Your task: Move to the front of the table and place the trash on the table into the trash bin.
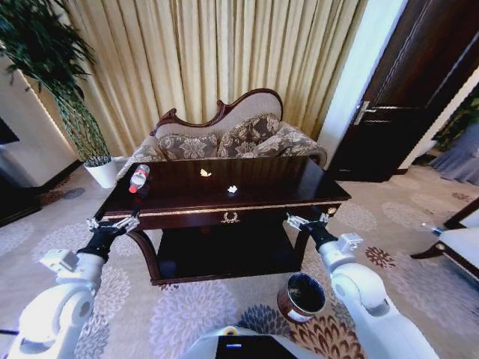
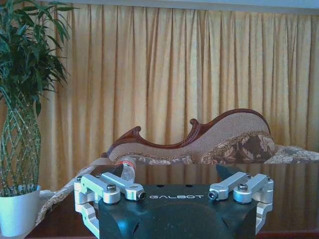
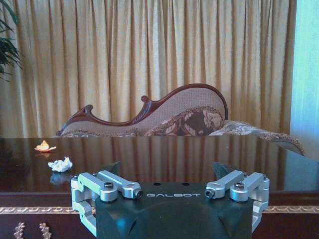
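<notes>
The dark glossy tabletop (image 1: 284, 179) spreads ahead of both pairs of jaws. On it lie a white crumpled scrap (image 1: 233, 190), a yellow-orange scrap (image 1: 205, 173) farther off, and a plastic bottle (image 1: 138, 178) beyond the left jaws.

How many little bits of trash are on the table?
2: a yellow-orange scrap toward the back of the table, and a white scrap nearer the front. The bottle could hide more.

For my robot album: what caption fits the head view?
Both grippers wait at the table; two scraps on top.
</notes>
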Controlling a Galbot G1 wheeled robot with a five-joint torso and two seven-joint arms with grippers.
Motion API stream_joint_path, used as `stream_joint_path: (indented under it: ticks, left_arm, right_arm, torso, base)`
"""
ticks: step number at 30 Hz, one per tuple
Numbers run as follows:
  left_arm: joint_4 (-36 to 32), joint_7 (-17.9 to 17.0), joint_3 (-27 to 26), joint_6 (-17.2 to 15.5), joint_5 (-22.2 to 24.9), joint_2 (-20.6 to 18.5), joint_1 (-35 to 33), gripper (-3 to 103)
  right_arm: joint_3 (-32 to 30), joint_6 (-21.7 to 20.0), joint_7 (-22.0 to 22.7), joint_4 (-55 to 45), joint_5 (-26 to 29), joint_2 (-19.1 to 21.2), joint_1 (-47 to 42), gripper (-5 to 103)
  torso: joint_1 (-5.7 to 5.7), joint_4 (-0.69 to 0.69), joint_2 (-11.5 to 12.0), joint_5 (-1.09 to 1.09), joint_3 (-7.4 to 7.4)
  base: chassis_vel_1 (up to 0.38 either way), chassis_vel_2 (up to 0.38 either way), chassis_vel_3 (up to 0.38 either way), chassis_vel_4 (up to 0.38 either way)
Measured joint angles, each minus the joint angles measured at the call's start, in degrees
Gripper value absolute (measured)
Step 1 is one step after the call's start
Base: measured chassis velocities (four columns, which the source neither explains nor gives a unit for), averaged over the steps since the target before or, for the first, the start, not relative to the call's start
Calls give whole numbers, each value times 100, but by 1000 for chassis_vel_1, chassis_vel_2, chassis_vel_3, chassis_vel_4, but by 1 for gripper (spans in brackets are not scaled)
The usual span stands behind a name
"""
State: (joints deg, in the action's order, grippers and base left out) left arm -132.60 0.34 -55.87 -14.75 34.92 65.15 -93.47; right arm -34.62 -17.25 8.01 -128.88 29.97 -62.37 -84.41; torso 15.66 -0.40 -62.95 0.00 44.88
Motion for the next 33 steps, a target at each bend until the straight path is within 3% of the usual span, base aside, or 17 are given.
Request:
stream_joint_path:
  ticks: [24,33]
  left_arm:
    - [-53,6,-12,0,-29,19,-17,100]
    - [-56,-12,-109,-29,-37,83,-88,100]
  right_arm:
    - [113,40,-141,73,-5,4,59,100]
    - [421,47,-393,316,266,379,268,100]
  torso:
    - [0,-1,0,0,0]
    - [-2,0,-2,0,-2]
  base:
    - [-87,90,88,-94]
    - [-11,11,13,-13]
